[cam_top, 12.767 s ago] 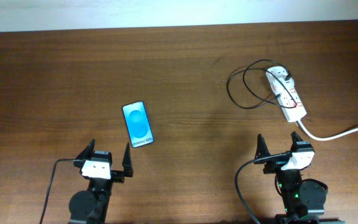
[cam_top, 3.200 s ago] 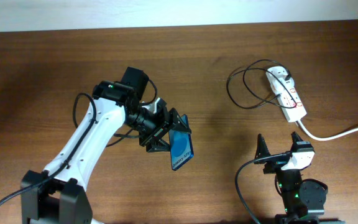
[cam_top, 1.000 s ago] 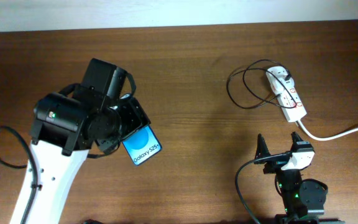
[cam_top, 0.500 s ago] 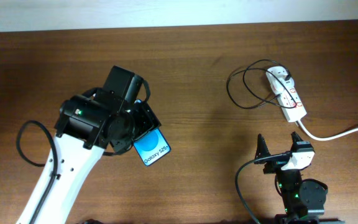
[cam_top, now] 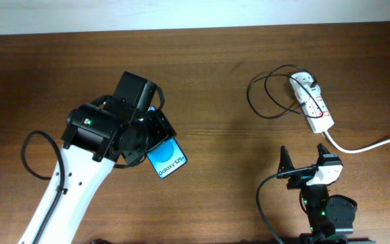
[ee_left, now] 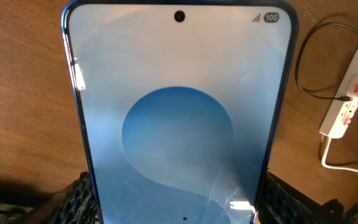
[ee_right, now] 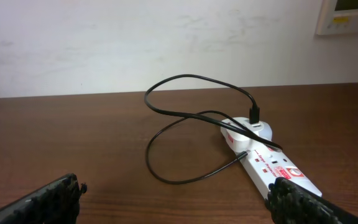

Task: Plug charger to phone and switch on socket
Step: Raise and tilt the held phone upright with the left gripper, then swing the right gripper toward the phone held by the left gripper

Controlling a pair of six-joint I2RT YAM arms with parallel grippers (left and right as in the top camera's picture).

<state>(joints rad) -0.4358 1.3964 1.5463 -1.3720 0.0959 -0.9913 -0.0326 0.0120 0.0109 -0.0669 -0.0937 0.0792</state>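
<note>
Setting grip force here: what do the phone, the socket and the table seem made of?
Likely: phone, glossy glass front, given the reflections, with a bluish, perhaps metal edge; socket, smooth white moulded plastic; table, wood or wood-look laminate, given its grain.

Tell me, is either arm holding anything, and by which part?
The left tool holds the phone by its two long side edges, near its middle. The right tool is open and empty.
</note>
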